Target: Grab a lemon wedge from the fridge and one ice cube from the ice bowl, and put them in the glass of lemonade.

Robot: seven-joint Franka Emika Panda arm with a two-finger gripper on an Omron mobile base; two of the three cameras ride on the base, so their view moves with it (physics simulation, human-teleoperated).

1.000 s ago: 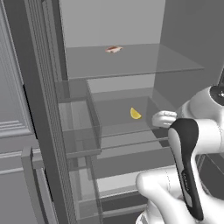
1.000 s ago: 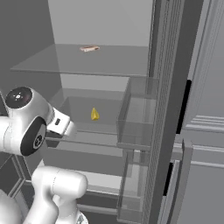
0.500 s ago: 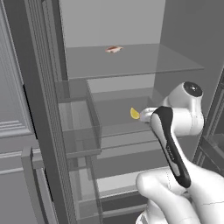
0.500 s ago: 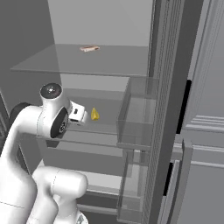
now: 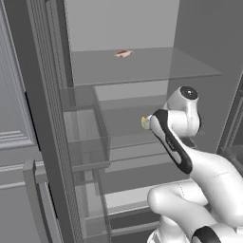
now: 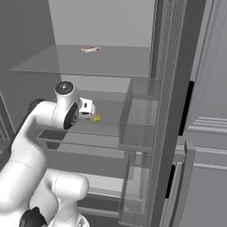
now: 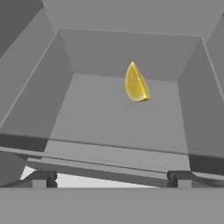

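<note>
wedge mostly hidden behind arm in left base view, only a yellow sliver. sits on fridge middle glass shelf, long axis upright in hand view, tip up. gripper jaws wide apart, empty, short of it.

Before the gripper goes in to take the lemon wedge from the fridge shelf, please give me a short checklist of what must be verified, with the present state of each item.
1. Fridge open, shelf reachable: ok.
2. Lemon wedge in sight of the hand camera, lying alone on the glass shelf: ok.
3. Gripper jaws open and empty: ok.
4. Wedge between the fingertips: not ok; it lies ahead of them, deeper on the shelf and a little right of centre.
5. Path clear: ok; the small pinkish-brown item sits on the shelf above, away from the approach.
6. Clearance between hand and upper shelf: cannot tell.
</note>
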